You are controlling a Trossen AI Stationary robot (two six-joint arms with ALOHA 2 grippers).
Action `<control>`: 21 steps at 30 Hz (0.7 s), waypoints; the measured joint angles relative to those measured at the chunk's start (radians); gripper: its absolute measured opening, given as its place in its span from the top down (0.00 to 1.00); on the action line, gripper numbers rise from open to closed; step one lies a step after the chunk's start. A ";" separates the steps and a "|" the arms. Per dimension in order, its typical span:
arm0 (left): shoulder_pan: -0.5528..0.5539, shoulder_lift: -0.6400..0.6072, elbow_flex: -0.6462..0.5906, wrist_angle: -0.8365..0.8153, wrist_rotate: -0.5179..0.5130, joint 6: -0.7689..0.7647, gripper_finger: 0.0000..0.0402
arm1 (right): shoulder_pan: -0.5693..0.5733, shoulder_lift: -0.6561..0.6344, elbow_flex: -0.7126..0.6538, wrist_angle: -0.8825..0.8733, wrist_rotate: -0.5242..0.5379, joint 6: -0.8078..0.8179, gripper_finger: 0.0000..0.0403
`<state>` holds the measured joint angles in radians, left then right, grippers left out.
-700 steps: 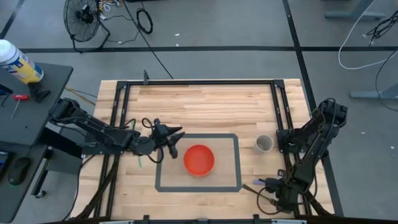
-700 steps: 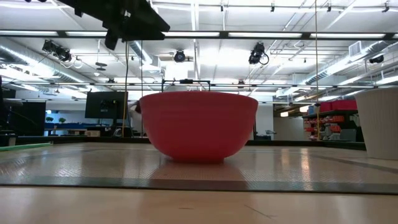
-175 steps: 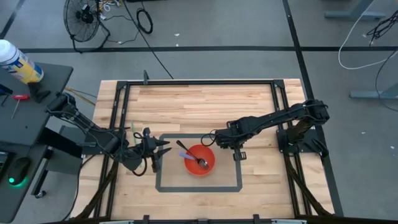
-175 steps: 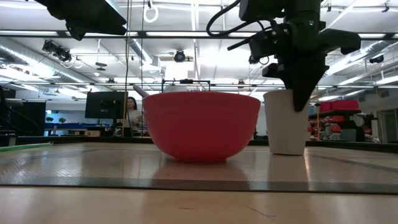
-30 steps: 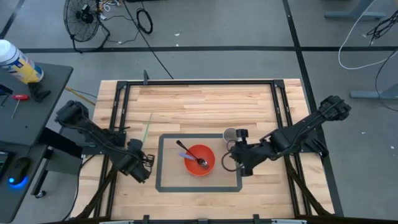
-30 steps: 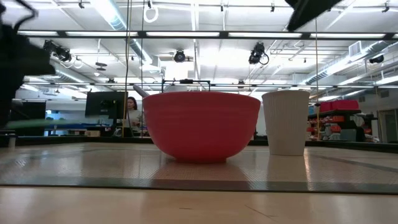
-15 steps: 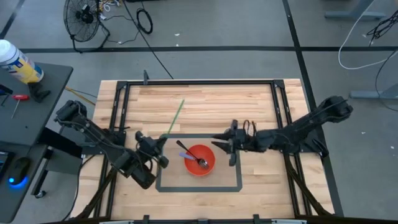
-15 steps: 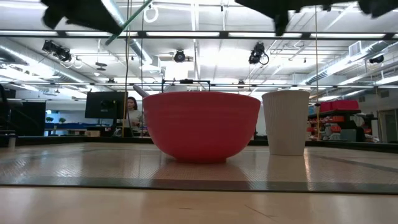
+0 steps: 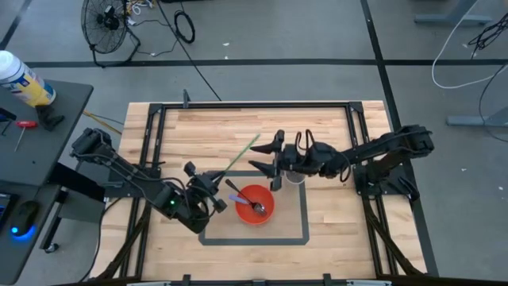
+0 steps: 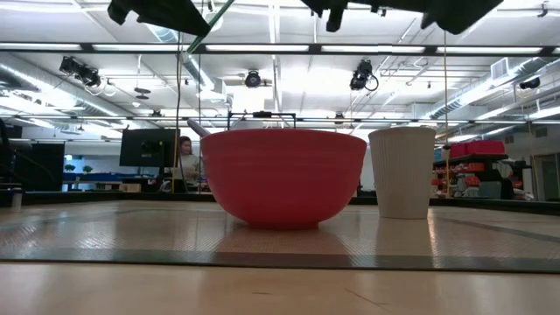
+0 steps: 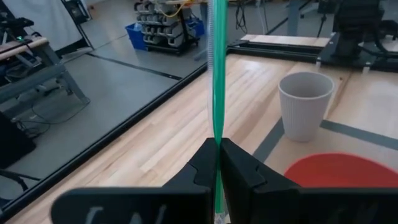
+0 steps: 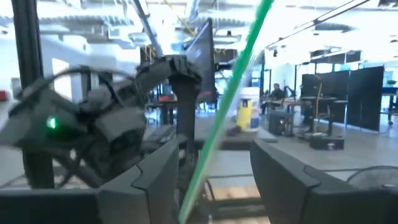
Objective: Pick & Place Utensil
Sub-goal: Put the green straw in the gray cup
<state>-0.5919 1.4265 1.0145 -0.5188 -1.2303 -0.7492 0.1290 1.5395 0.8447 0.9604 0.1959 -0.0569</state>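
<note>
Utensil: long thin green plastic stick (image 9: 238,156), raised beside the round red plastic bowl (image 9: 254,204).
Left gripper (image 9: 213,187): clamped on the stick's lower end.
Right gripper (image 9: 266,156): fingers spread, facing the stick's upper end.
Cup: ribbed white cup (image 10: 402,172), right of the bowl.

Arms: two, each with one gripper — left gripper (image 9: 211,191), right gripper (image 9: 266,164).

Bowl (image 9: 254,203): one, red.

Cup (image 10: 402,172): one, white.

Straw (image 9: 238,157): one, green.

Utensils in the bowl: two — one spoon (image 9: 255,207), metal, and one purple-handled piece (image 9: 234,199), kind not discernible.

Table (image 9: 317,127): one, wooden, with one grey taped rectangle (image 9: 305,208) on it.

Off the table: one fan (image 9: 104,17), one spray can (image 9: 22,79), one red-handled tool (image 9: 23,127).

Persons: one (image 10: 185,158), in the room behind.
</note>
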 joint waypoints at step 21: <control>0.012 0.000 0.000 0.018 -0.015 0.005 0.95 | -0.074 0.000 0.111 -0.062 -0.129 0.166 0.55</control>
<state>-0.5797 1.4265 1.0145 -0.5007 -1.2453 -0.7444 0.0554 1.5398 0.9558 0.8980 0.0671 0.1095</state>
